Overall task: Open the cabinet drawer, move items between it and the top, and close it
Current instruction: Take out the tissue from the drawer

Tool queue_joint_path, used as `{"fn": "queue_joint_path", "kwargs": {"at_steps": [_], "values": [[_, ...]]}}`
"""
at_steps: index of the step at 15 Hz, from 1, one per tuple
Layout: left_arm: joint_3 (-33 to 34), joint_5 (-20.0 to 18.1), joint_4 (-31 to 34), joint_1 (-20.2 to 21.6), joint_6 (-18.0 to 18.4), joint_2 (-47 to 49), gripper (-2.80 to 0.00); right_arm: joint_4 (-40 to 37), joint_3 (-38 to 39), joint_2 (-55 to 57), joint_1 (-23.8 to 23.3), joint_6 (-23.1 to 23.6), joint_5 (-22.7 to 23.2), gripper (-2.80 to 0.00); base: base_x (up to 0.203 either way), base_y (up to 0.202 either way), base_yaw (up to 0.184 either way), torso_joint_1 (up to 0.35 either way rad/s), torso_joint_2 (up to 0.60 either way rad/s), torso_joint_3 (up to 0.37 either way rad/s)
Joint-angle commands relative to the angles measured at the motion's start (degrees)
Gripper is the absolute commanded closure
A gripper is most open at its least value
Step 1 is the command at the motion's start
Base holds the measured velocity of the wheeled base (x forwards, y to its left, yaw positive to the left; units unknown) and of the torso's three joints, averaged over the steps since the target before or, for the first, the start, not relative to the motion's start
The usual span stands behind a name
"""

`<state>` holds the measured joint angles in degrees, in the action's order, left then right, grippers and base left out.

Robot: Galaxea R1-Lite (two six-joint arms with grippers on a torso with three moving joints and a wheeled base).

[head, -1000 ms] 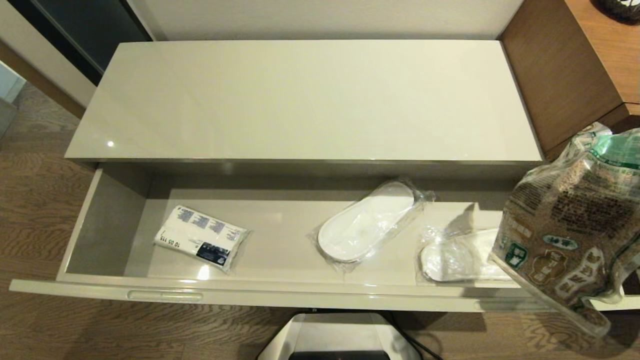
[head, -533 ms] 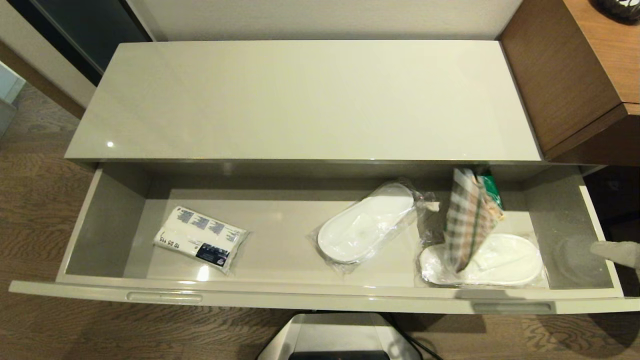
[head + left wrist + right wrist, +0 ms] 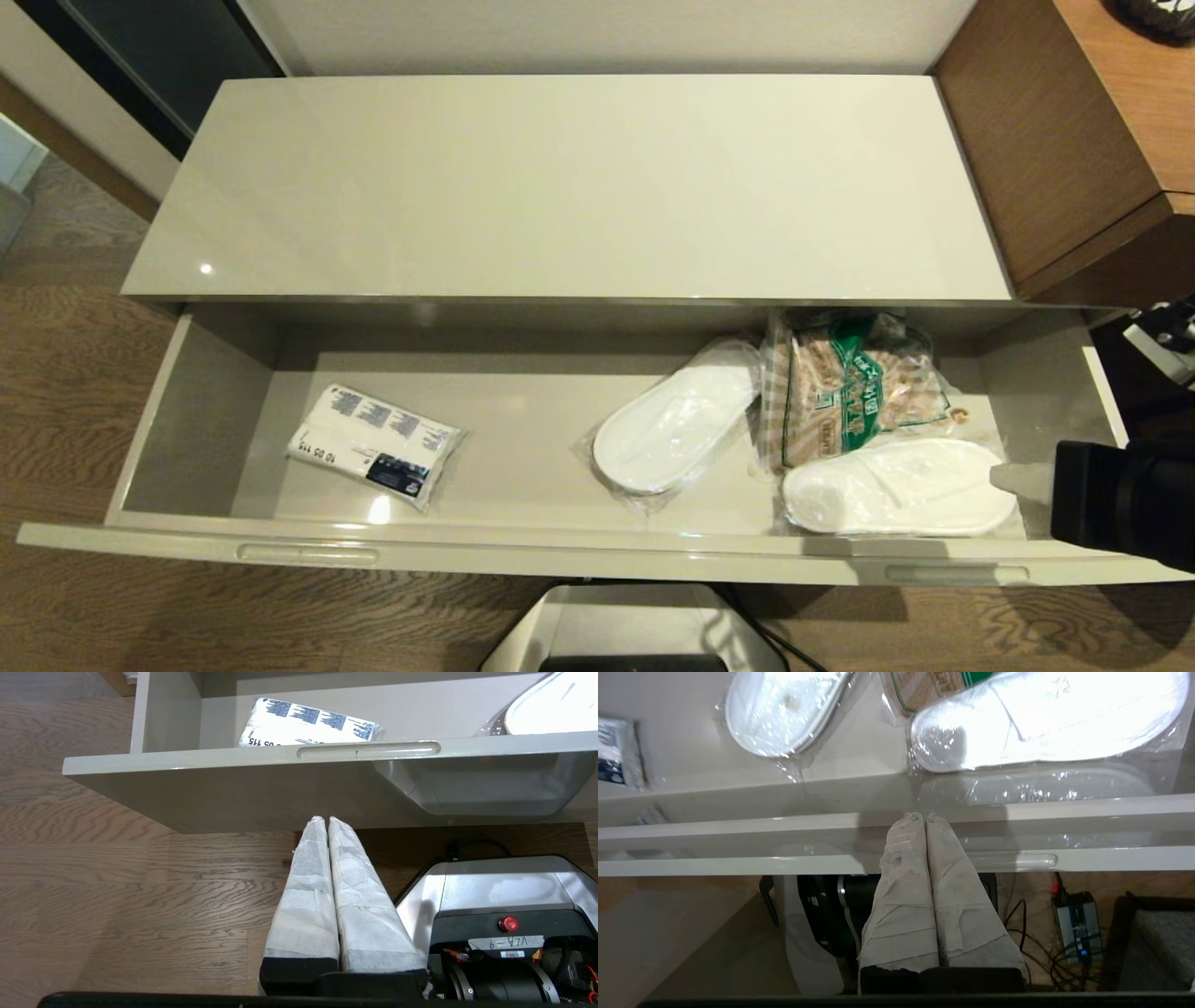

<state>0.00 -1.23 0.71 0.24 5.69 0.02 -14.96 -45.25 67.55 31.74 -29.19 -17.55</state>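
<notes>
The cabinet drawer [image 3: 597, 553] stands pulled out wide under the glossy cream top [image 3: 579, 187], which is bare. The clear bag with green print and brown contents [image 3: 845, 392] lies flat at the drawer's back right, partly under a wrapped slipper. Further left on the drawer floor lies the small white packet [image 3: 373, 443]. My right gripper [image 3: 1006, 476] is shut and empty, over the drawer's right end next to that slipper; its wrist view shows the tips [image 3: 926, 815] above the drawer's front rim. My left gripper [image 3: 325, 819] is shut and empty, low in front of the drawer [image 3: 233, 788], with the packet [image 3: 308, 721] beyond.
Two white slippers in clear wrap [image 3: 677, 425] [image 3: 896, 485] lie in the drawer's right half. Brown wooden furniture [image 3: 1055, 131] stands against the cabinet's right end. The robot's base [image 3: 635, 625] sits under the drawer's front. Wood floor lies all around.
A second ago the bag hung above the drawer's right end. It dropped in, stood on edge, and now lies flat. My right gripper has come in from the right, empty.
</notes>
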Motion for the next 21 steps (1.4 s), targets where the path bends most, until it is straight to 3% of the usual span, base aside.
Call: {"fn": "queue_joint_path", "kwargs": {"at_steps": [1, 7, 10, 15, 17, 18, 19, 21], "values": [[0.00, 0.00, 0.00, 0.02, 0.02, -0.02, 0.00, -0.33, 0.51, 1.18, 0.07, -0.78, -0.02, 0.00, 0.000, 0.000, 0.000, 0.000, 0.00, 0.000], [0.00, 0.00, 0.00, 0.02, 0.02, -0.02, 0.00, -3.54, 1.11, -2.15, 0.03, -0.53, -0.56, 0.00, 0.000, 0.000, 0.000, 0.000, 0.00, 0.000], [0.00, 0.00, 0.00, 0.02, 0.02, -0.02, 0.00, -13.56, -2.11, -5.63, -0.51, -0.34, -7.47, 0.00, 0.000, 0.000, 0.000, 0.000, 0.00, 0.000], [0.00, 0.00, 0.00, 0.02, 0.02, -0.02, 0.00, -30.55, -6.98, -17.28, -6.17, 0.87, -7.84, 0.00, 0.000, 0.000, 0.000, 0.000, 0.00, 0.000], [0.00, 0.00, 0.00, 0.02, 0.02, -0.02, 0.00, -38.67, -10.02, -20.54, -8.42, 1.72, -5.92, 0.00, 0.000, 0.000, 0.000, 0.000, 0.00, 0.000], [0.00, 0.00, 0.00, 0.02, 0.02, -0.02, 0.00, -45.93, -12.17, -24.27, -9.83, 1.81, -3.22, 0.00, 0.000, 0.000, 0.000, 0.000, 0.00, 0.000], [0.00, 0.00, 0.00, 0.02, 0.02, -0.02, 0.00, -50.65, -14.39, -26.70, -11.30, 1.94, 2.84, 0.00, 0.000, 0.000, 0.000, 0.000, 0.00, 0.000], [0.00, 0.00, 0.00, 0.02, 0.02, -0.02, 0.00, -54.11, -15.97, -29.98, -13.58, 2.05, 7.32, 0.00, 0.000, 0.000, 0.000, 0.000, 0.00, 0.000]]}}
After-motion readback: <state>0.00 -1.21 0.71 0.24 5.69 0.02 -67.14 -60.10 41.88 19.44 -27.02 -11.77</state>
